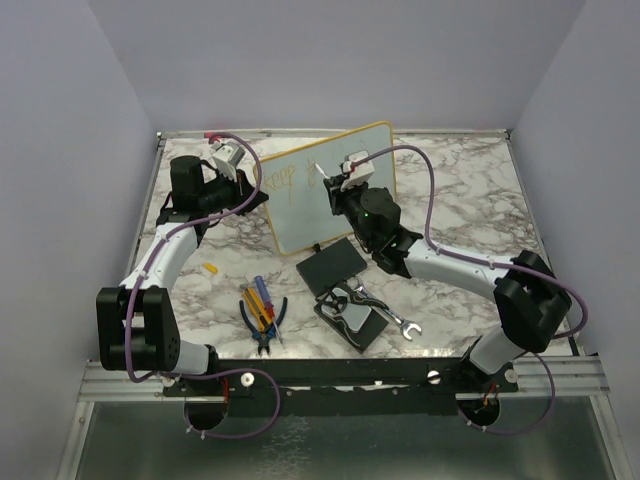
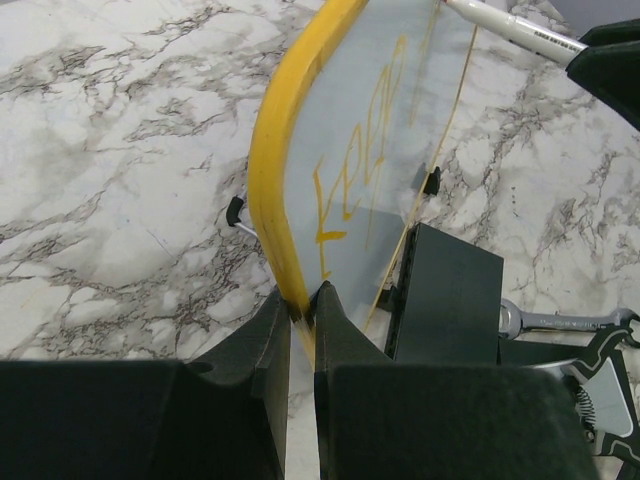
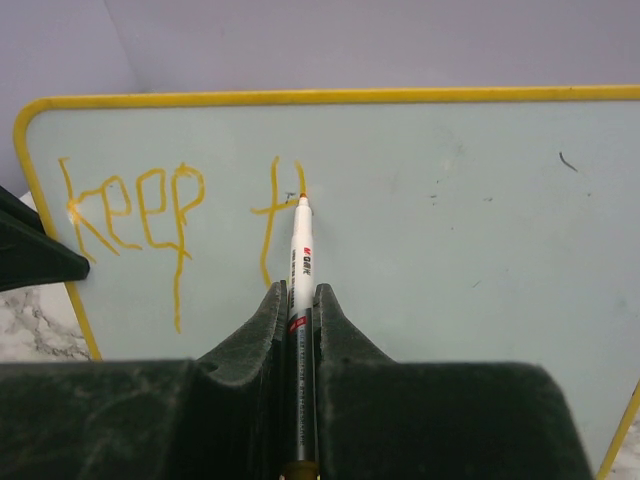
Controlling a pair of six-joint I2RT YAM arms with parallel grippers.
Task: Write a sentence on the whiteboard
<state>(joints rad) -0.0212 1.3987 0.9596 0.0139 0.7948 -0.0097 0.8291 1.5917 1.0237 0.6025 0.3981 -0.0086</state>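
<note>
- We see the right gripper (image 3: pixel 300 295) with its jaws pressed tight on a white marker (image 3: pixel 301 250), which lies in line with the fingers and points straight ahead of them.
- The marker's orange tip sits against the whiteboard (image 3: pixel 450 250), which stands upright directly in front of this gripper and fills most of its wrist view.
- The sentence (image 3: pixel 130 210) is only partly there: "keep" lies ahead and to the left of the right gripper, and a "t" with a short upright stroke beside it lies right at the marker tip.
- The board surface ahead and to the right of the right gripper carries only a few faint dark marks.
- We see the left gripper (image 2: pixel 302 305) pinching the board's yellow frame at its side edge, one finger on each face and the frame wedged between the fingertips.
- From the left gripper the frame curves up and away, with the orange writing on the face to its right.
- A flat black pad (image 2: pixel 450 295) lies just to the right of the left gripper, close to the board's lower edge.
- A wrench (image 2: pixel 560 320) lies beyond the pad, further right, on the marble table (image 2: pixel 120 150).
</note>
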